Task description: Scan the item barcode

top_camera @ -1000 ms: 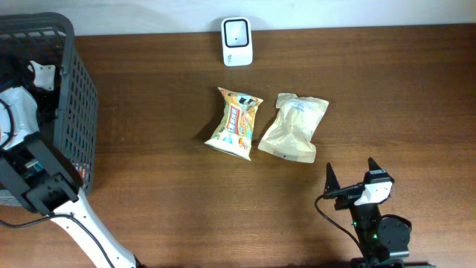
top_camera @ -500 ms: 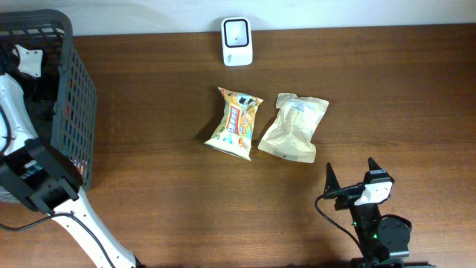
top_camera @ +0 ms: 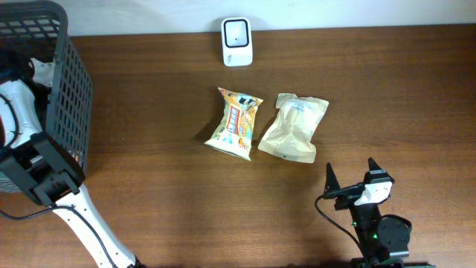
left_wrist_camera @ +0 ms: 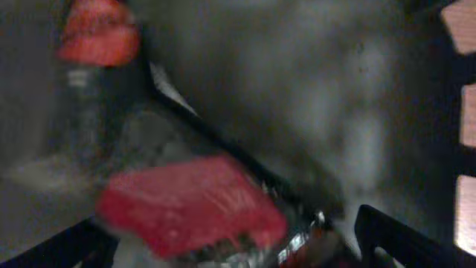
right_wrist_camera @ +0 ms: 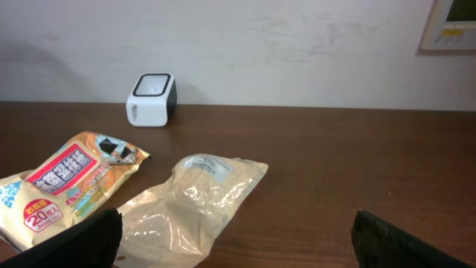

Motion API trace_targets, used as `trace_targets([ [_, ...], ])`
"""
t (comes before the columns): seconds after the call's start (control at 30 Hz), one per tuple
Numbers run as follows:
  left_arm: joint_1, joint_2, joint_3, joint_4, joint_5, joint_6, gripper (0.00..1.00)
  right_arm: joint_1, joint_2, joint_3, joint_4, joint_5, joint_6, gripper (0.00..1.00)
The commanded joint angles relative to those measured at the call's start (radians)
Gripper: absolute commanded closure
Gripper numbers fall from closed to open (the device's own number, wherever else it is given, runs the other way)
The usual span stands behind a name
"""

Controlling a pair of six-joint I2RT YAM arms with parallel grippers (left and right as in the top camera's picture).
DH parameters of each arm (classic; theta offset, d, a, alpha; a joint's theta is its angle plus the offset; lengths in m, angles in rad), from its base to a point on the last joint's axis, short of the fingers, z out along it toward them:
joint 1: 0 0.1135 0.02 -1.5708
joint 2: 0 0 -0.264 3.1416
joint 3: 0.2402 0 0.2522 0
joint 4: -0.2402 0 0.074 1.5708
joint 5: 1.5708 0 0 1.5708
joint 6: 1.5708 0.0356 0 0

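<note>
The white barcode scanner (top_camera: 237, 41) (right_wrist_camera: 151, 100) stands at the table's far edge. A colourful snack bag (top_camera: 235, 123) (right_wrist_camera: 59, 186) and a tan pouch (top_camera: 293, 127) (right_wrist_camera: 193, 205) lie side by side mid-table. My left arm (top_camera: 26, 119) reaches into the dark basket (top_camera: 71, 112). In the blurred left wrist view, my left gripper (left_wrist_camera: 230, 251) is open, its dark fingers wide apart. A red-labelled packet (left_wrist_camera: 190, 205) lies between and just ahead of them. My right gripper (top_camera: 349, 168) (right_wrist_camera: 249, 246) is open near the front edge, short of the tan pouch, holding nothing.
A second red-topped item (left_wrist_camera: 97, 31) lies deeper in the basket, too blurred to name. The basket's mesh wall (top_camera: 74, 82) closes in my left arm. A white wall (right_wrist_camera: 260, 45) rises behind the scanner.
My left arm has shifted inside the basket, and the basket has moved slightly with it. The packets, the scanner and the right arm have stayed put.
</note>
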Motion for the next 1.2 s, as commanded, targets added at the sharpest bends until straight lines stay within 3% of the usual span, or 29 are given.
trace_targets([
  [0.0,0.0,0.066,-0.013,0.004,0.019,0.002,0.16,-0.005,-0.008,-0.009,0.0,0.011,0.004,0.02],
  [0.07,0.0,0.066,-0.013,0.009,0.019,0.001,0.25,-0.005,-0.008,-0.009,0.0,0.011,0.004,0.02],
  [0.13,0.0,0.066,-0.013,0.008,0.019,0.001,0.45,-0.005,-0.008,-0.009,0.0,0.012,0.004,0.02],
  [0.33,0.0,0.064,-0.003,-0.001,0.019,0.0,0.6,-0.005,-0.008,-0.009,0.0,0.011,0.004,0.02],
  [1.03,0.025,0.063,0.318,-0.253,0.019,-0.098,0.68,-0.005,-0.008,-0.009,0.0,0.011,0.004,0.02],
  [1.17,0.056,0.059,0.396,-0.336,0.02,-0.098,0.77,-0.005,-0.008,-0.009,0.0,0.011,0.004,0.02],
])
